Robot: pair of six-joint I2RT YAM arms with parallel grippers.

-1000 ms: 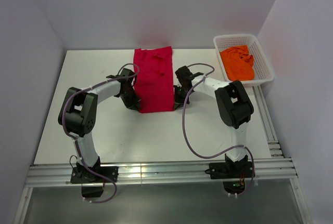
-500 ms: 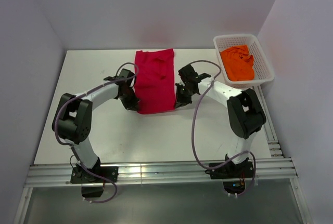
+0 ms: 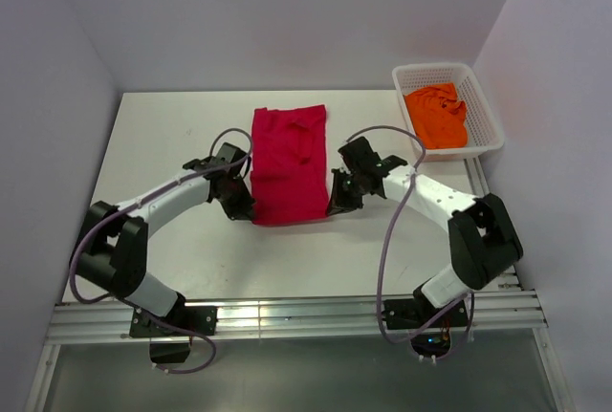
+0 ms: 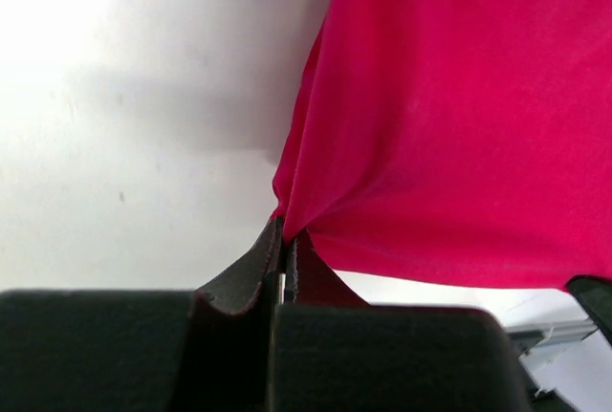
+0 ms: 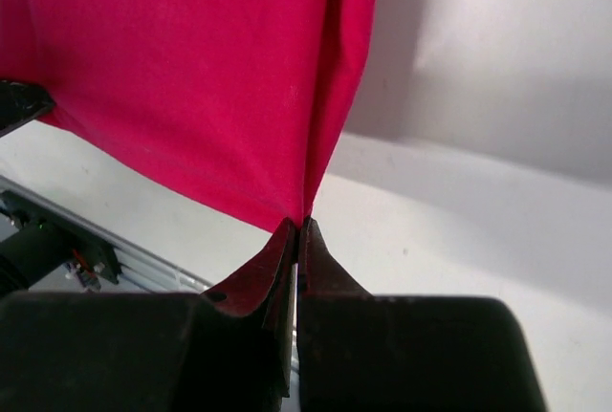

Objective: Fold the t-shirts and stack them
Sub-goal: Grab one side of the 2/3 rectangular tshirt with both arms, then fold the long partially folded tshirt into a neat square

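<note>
The crimson red t-shirt (image 3: 288, 163) lies as a long folded strip in the middle of the white table. My left gripper (image 3: 246, 211) is shut on its near left corner; the pinched cloth (image 4: 382, 116) shows in the left wrist view at my left gripper (image 4: 284, 232). My right gripper (image 3: 334, 207) is shut on its near right corner, and the cloth (image 5: 191, 77) hangs from my right gripper (image 5: 299, 226) in the right wrist view. The near edge is lifted between both grippers. The orange t-shirt (image 3: 436, 116) lies crumpled in the basket.
A white mesh basket (image 3: 483, 106) stands at the table's back right corner. Grey walls close in on the left, back and right. A metal rail (image 3: 287, 316) runs along the table's near edge by the arm bases.
Both grippers have pulled the red t-shirt's near edge toward the front of the table. The whole shirt has slid nearer and slightly right. Both arms have stretched out wider.
</note>
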